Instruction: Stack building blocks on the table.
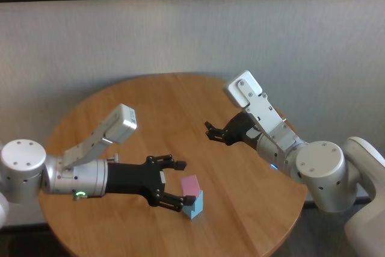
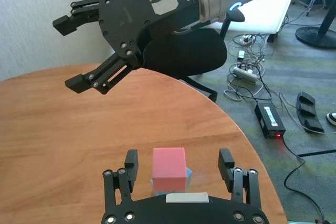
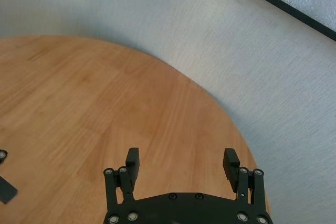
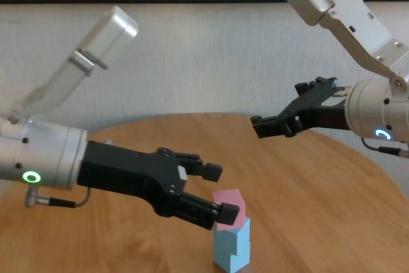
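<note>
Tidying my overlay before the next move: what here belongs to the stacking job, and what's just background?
Job:
pink block atop blue blocks
table
left gripper, open around the pink block
right gripper, open, raised

Background:
office chair
floor cables

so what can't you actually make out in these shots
- Blue blocks: chest view shows a blue stack under the pink block, with no clear seam.
- Left hand: open around the pink block; contact unclear in the chest and head views.

wall (image 1: 180, 28): pale grey, dark rail up top | floor (image 2: 294, 66): grey carpet (cables strewn) | black office chair (image 2: 184, 51)
</note>
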Motion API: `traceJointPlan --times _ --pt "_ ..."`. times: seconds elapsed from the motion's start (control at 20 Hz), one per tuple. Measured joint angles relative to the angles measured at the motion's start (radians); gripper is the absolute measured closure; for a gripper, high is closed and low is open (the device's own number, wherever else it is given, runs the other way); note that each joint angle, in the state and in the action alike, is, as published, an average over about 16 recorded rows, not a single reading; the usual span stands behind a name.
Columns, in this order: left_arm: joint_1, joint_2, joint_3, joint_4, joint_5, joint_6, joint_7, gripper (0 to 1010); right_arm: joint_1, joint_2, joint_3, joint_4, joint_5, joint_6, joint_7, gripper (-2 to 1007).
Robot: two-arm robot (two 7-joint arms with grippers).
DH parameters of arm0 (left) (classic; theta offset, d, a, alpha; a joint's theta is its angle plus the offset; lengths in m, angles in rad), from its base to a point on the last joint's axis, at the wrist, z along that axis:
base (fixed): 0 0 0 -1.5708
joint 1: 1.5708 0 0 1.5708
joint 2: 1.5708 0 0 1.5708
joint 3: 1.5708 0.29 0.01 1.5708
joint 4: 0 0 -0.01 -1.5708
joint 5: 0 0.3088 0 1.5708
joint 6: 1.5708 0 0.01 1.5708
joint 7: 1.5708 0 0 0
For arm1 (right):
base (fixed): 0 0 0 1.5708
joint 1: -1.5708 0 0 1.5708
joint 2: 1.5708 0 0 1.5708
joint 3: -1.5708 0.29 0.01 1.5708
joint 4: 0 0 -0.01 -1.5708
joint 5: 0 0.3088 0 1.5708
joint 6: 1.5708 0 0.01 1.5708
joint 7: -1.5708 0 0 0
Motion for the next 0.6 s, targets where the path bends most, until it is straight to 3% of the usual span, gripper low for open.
traceJointPlan --times 0.3,0.6 --pt "0.030 0.025 -0.043 -0.031 -0.026 -0.046 0.039 10 0.000 0.000 0.000 0.000 0.000 0.000 0.000 1" --pt "0.087 0.051 -0.117 -0.080 -0.046 -0.071 0.159 10 0.000 0.000 0.000 0.000 0.000 0.000 0.000 1"
